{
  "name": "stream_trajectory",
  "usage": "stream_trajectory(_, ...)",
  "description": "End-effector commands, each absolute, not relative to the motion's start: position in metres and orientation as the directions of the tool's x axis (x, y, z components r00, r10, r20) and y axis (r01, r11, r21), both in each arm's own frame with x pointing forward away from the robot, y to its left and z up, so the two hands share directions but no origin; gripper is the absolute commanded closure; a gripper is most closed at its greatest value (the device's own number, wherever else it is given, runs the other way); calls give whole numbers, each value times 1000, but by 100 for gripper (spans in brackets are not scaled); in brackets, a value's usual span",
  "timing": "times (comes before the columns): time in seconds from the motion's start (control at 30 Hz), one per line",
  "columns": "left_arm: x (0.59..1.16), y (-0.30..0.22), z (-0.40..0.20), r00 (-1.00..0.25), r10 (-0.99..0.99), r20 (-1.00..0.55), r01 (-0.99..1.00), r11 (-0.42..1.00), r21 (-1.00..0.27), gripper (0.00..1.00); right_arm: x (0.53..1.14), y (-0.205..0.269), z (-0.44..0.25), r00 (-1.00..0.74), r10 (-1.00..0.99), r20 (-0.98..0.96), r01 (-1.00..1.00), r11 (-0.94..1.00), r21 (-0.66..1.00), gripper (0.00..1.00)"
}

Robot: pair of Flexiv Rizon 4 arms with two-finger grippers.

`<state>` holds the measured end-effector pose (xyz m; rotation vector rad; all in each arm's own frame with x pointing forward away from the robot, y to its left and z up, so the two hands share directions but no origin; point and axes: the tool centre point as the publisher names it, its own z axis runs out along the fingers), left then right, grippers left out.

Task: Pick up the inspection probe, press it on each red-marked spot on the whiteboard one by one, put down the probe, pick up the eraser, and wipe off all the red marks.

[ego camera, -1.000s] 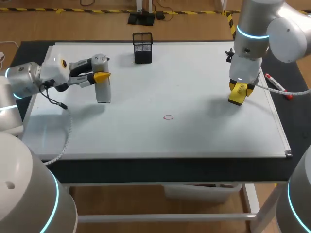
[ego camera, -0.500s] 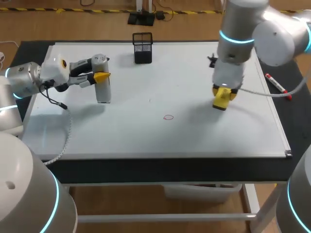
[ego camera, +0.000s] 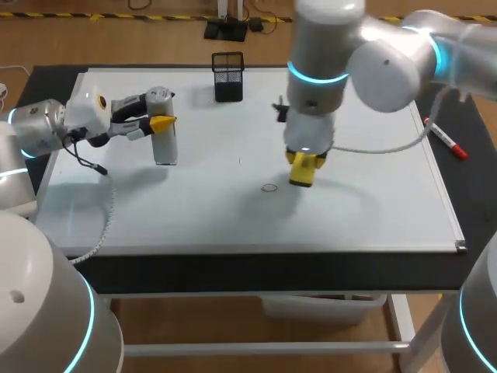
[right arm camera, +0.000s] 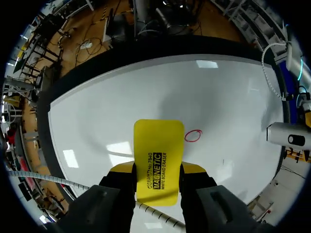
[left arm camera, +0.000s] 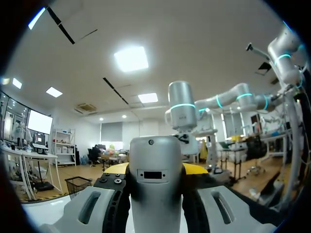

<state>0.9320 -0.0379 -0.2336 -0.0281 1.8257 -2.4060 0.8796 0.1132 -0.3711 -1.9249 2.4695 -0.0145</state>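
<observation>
My right end effector point(ego camera: 302, 172) is swinging the gripped eraser point(right arm camera: 158, 160) leftward, reaching two o'clock of the red mark point(ego camera: 269, 188), face-down for wiping. My left end effector point(ego camera: 159, 123) is parking the clamped inspection probe point(ego camera: 165, 140) at the whiteboard's point(ego camera: 373, 210) nine o'clock.

One probe point(ego camera: 165, 144), one eraser point(ego camera: 303, 169) — one mark point(ego camera: 269, 187)

**Head view.** You see the whiteboard point(ego camera: 233, 221) brightly and evenly lit from above. The right arm point(ego camera: 318, 70) throws a soft, diffuse shadow point(ego camera: 342, 198) onto the board beside it.

**Right wrist view.** Pale rectangular glare patches point(right arm camera: 120, 148) lie on the board. A broad grey shadow spreads ahead of the eraser point(right arm camera: 158, 160).

**Left wrist view.** The probe point(left arm camera: 155, 184) faces you softly lit, with dark shade along both its flanks.
</observation>
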Motion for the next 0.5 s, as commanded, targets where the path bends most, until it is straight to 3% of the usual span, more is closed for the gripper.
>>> stream_trajectory(0.03,932,-38,-233,-992,-109,-60,87,-265,-960,100,877,145,-374,-238,-966,99,-971,239,-4,100)
stream_trajectory(0.5,932,-38,-233,-992,-109,-60,87,-265,-960,100,859,213,-397,-120,-991,65,-989,125,80,100)
